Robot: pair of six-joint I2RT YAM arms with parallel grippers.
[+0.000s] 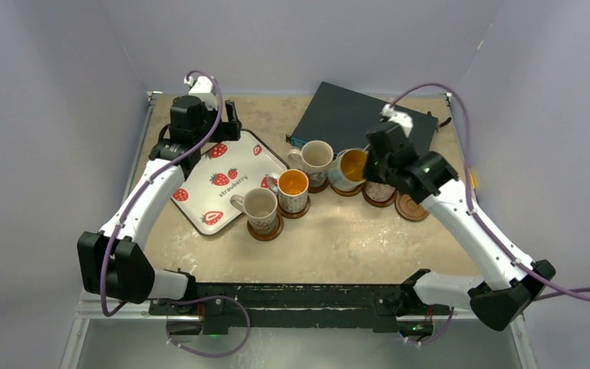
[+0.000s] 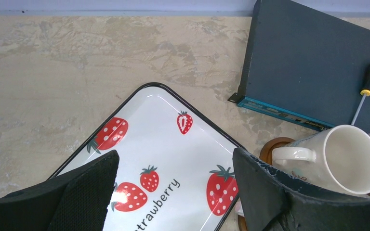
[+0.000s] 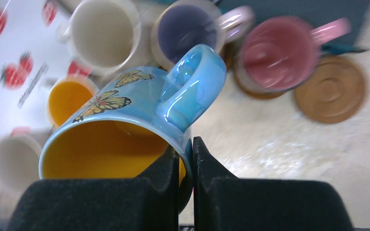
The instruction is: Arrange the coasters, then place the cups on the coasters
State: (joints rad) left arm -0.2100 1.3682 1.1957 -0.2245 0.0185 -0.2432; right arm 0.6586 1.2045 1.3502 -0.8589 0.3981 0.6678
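Observation:
My right gripper [image 3: 186, 150] is shut on the rim of a blue butterfly cup [image 3: 139, 103] with an orange inside, one finger inside and one outside. The cup hangs tilted above the row of cups [image 1: 351, 166]. Below it stand a pink cup [image 3: 279, 50] on a coaster, a purple-lined cup [image 3: 188, 31], a cream cup [image 3: 103, 31] and an orange-lined cup [image 3: 67, 96]. One bare coaster [image 3: 330, 89] lies at the right end of the row [image 1: 412, 207]. My left gripper [image 2: 173, 192] is open and empty above the strawberry tray [image 2: 173, 144].
A dark flat box [image 1: 353, 115] lies at the back with a yellow-handled screwdriver [image 2: 368, 86] on it. The nearest cream cup [image 1: 260, 206] sits on its coaster [image 1: 266, 231] beside the tray's edge [image 1: 200, 219]. Bare table lies in front of the row.

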